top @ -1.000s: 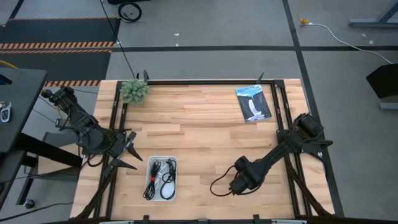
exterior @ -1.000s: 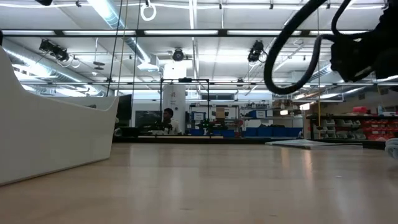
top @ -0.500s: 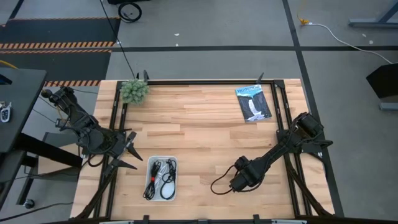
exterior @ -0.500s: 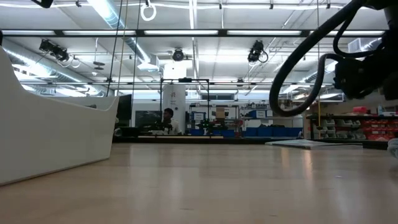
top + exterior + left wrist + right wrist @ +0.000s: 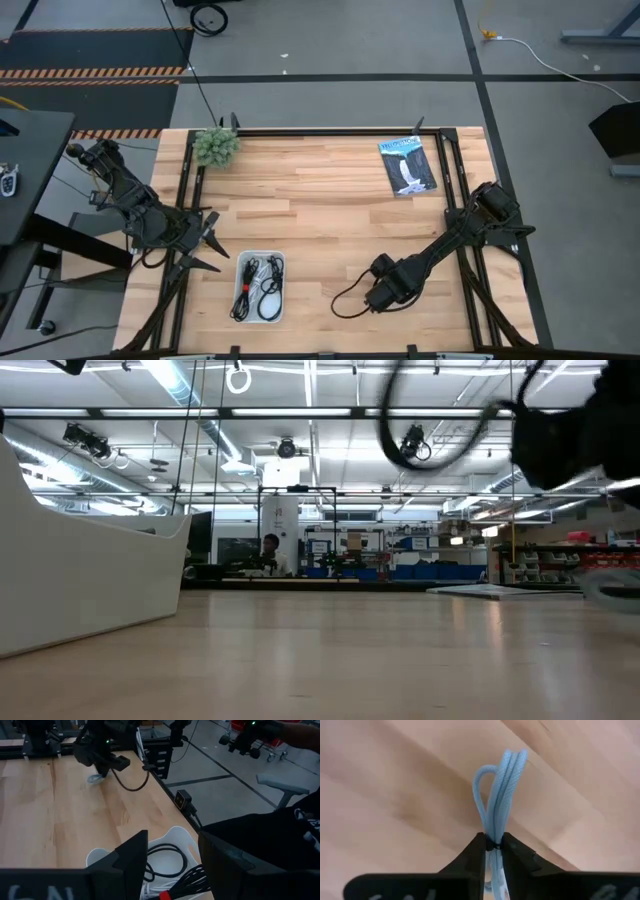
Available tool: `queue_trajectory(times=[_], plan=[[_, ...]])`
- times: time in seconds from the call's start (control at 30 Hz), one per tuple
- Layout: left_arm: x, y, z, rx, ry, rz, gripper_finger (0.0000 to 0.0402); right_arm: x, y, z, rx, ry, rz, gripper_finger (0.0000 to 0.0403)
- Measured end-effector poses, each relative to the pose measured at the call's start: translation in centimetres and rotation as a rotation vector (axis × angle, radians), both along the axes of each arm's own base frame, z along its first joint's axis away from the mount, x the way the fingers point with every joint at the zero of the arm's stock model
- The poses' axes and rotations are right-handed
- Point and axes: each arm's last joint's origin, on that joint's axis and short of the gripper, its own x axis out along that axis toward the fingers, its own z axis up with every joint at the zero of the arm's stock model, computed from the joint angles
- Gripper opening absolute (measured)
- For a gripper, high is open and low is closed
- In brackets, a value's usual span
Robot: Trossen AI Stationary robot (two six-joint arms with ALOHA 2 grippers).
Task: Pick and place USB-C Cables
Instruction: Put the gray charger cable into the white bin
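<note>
A light blue-grey USB-C cable [image 5: 501, 790], coiled into a narrow bundle, lies over the wood near the table's front, right of centre. My right gripper [image 5: 492, 845] is shut on it; in the high view that gripper [image 5: 378, 296] points down. A white tray [image 5: 243, 258] at the front left holds other coiled cables [image 5: 262, 288], black ones and one with a red band. My left gripper [image 5: 211, 243] hangs open just left of the tray, over its edge in the left wrist view [image 5: 172, 855], touching nothing. My right gripper pinches the light blue-grey bundle between its two fingers at a spot where a thin dark tie [image 5: 491, 846] binds the strands. The fingers come from above and lie across the bundle. Its looped end [image 5: 482, 775] reaches out past the fingertips; whether it is clear of the wood I cannot tell.
A flat dark blue-and-white packet [image 5: 407, 165] lies at the far right of the table and a small green plant [image 5: 215, 146] at the far left. Bare wood lies between them and the tray. The tray's white wall [image 5: 90, 575] fills the low view's left.
My right gripper has closed onto the light blue-grey cable and edged a little toward the table's left edge, its wrist hose swinging with it. My left arm has kept still.
</note>
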Motion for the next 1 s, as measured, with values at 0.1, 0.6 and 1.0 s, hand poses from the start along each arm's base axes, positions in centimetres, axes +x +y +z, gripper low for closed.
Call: queue_trajectory(times=[0.1, 0.6, 1.0], plan=[[0.0, 0.0, 0.0, 0.000, 0.000, 0.000, 0.0183, 1.3, 0.6, 1.1, -0.013, -0.118, 0.002, 0.0053], [0.0, 0.0, 0.0, 0.003, 0.003, 0.012, 0.0183, 8.1, 0.4, 4.2, -0.098, -0.810, 0.015, 0.0053], [0.0, 0.0, -0.1, 0.004, 0.004, 0.012, 0.0183, 11.5, -0.9, 7.1, -0.206, -1.173, 0.082, 0.0054]])
